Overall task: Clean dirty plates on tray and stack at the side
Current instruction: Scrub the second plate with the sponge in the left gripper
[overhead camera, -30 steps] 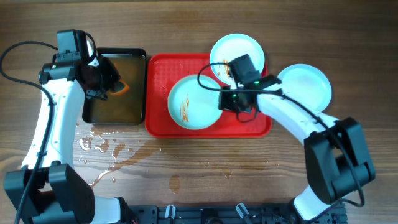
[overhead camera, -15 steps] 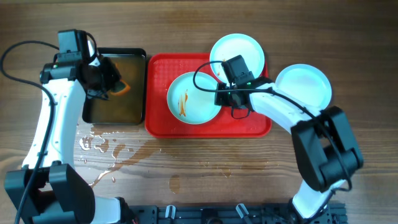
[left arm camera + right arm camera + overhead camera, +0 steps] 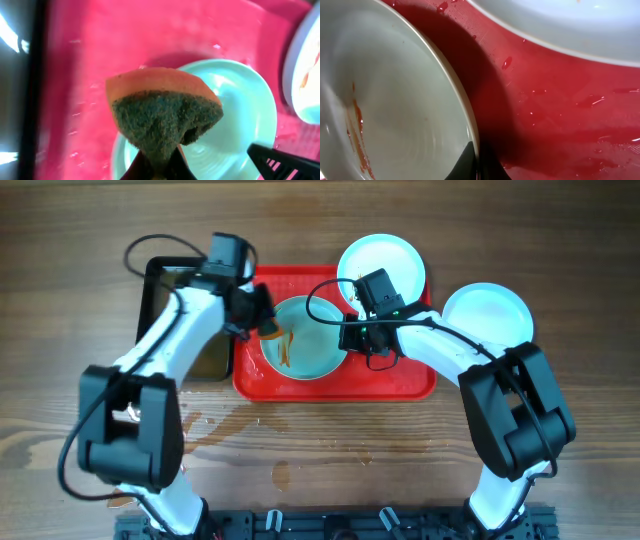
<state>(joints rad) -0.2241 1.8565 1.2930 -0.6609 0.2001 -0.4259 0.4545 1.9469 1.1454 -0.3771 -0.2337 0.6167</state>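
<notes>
A streaked plate (image 3: 312, 345) sits tilted on the red tray (image 3: 400, 382). My right gripper (image 3: 352, 340) is shut on its right rim, as the right wrist view shows (image 3: 477, 167), with orange-brown streaks (image 3: 357, 130) inside the plate (image 3: 395, 100). My left gripper (image 3: 262, 328) is shut on an orange sponge with a green scrub face (image 3: 165, 112), held over the plate's left part (image 3: 235, 115). A second plate (image 3: 380, 265) rests at the tray's back right edge. A third plate (image 3: 487, 317) lies on the table to the right.
A black pan of brownish water (image 3: 190, 360) stands left of the tray, partly hidden by my left arm. Water is spilled on the wood (image 3: 170, 415) in front of the pan. The tray floor is wet (image 3: 560, 110).
My left arm has swung right from the black pan to over the tray, carrying the sponge to the held plate. The right gripper has kept its hold on the plate's rim.
</notes>
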